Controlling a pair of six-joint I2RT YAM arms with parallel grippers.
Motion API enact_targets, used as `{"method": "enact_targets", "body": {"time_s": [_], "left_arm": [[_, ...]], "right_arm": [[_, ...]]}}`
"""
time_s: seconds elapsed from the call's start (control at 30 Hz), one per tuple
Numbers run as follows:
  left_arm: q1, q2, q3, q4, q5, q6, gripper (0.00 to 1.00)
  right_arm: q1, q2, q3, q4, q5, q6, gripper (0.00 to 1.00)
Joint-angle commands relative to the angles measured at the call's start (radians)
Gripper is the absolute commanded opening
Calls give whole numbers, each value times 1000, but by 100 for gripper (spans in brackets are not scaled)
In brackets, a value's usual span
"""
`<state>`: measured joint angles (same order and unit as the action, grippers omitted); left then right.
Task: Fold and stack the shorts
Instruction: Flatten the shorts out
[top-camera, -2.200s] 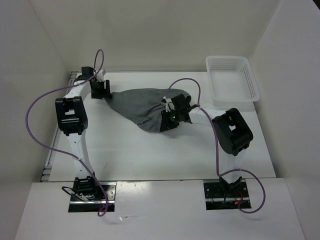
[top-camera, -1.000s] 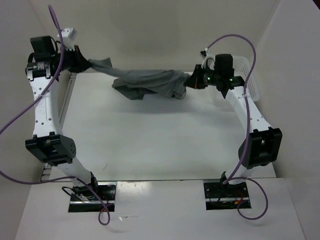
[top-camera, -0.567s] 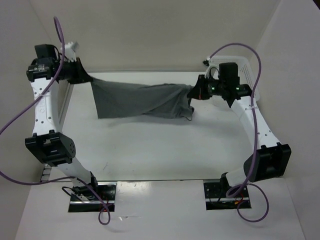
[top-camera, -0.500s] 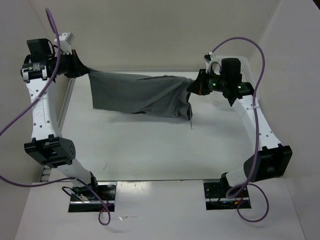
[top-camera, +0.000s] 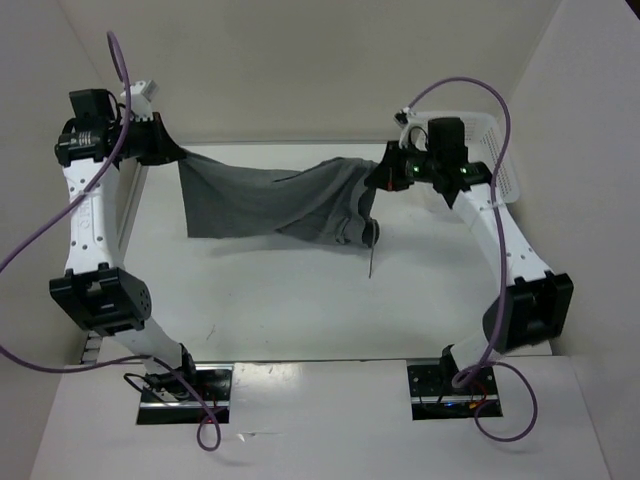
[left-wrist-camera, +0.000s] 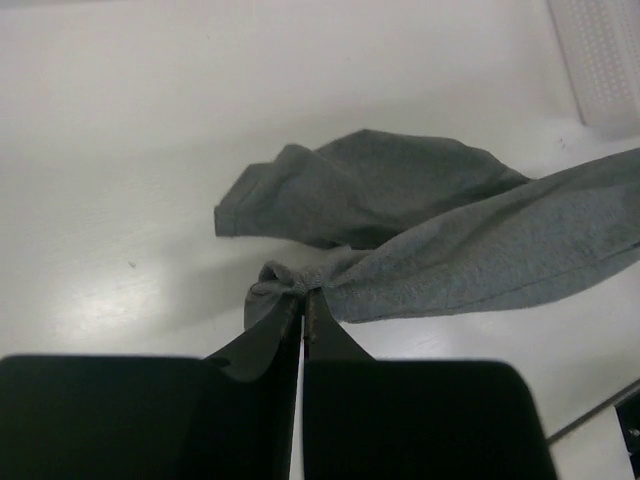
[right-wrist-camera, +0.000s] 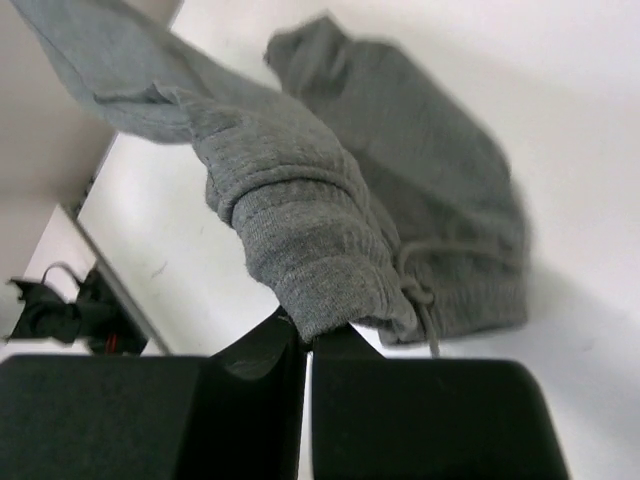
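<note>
The grey shorts (top-camera: 270, 200) hang stretched between both raised arms above the table's far half. My left gripper (top-camera: 165, 152) is shut on their left corner; in the left wrist view the fabric (left-wrist-camera: 440, 240) bunches at my closed gripper (left-wrist-camera: 303, 300). My right gripper (top-camera: 378, 175) is shut on the ribbed waistband (right-wrist-camera: 300, 250), pinched at my right gripper (right-wrist-camera: 308, 335). A thin drawstring (top-camera: 371, 255) dangles below the right end. The lower hem sags toward the table.
A white mesh basket (top-camera: 500, 150) stands at the back right, partly behind the right arm. White walls close in the table on the left, back and right. Purple cables loop off both arms.
Both arms have lifted the shorts off the table and pulled them apart, spreading the bundle into a hanging sheet. In the last half second the right end has dropped lower and the drawstring swings down.
</note>
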<state>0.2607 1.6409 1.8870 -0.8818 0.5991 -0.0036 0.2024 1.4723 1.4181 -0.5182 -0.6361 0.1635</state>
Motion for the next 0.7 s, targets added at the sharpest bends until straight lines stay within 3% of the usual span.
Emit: {"method": "enact_targets", "body": {"time_s": [0.0,0.07,0.1,0.17,0.27,0.37,0.53,0.63,0.67], "left_arm": [[-34,141,166,127,-13,4,0],[-34,307,477,138,-27,4,0],[-63,351,580,147,-59,4,0],[-93,416,805,188,-145,4,0],[-94,444,983,216,-167,4,0],[-71,419,1070,227,-154,4,0],[-28,346,1035,166,-79,4,0],[-15,286,916,81,-35,4,0],[-15,269,864,54,-16,4,0]], "right_arm": [[37,222,300,122,59,-18,0],[46,360,507,63,96,-18,0],[46,484,736,43,113,-9,0],[46,531,870,69,171,34,0],[46,522,993,87,213,19,0],[46,448,966,69,245,-31,0],[46,324,822,33,265,-84,0],[46,232,620,33,265,-108,0],[46,180,481,33,265,-120,0]]}}
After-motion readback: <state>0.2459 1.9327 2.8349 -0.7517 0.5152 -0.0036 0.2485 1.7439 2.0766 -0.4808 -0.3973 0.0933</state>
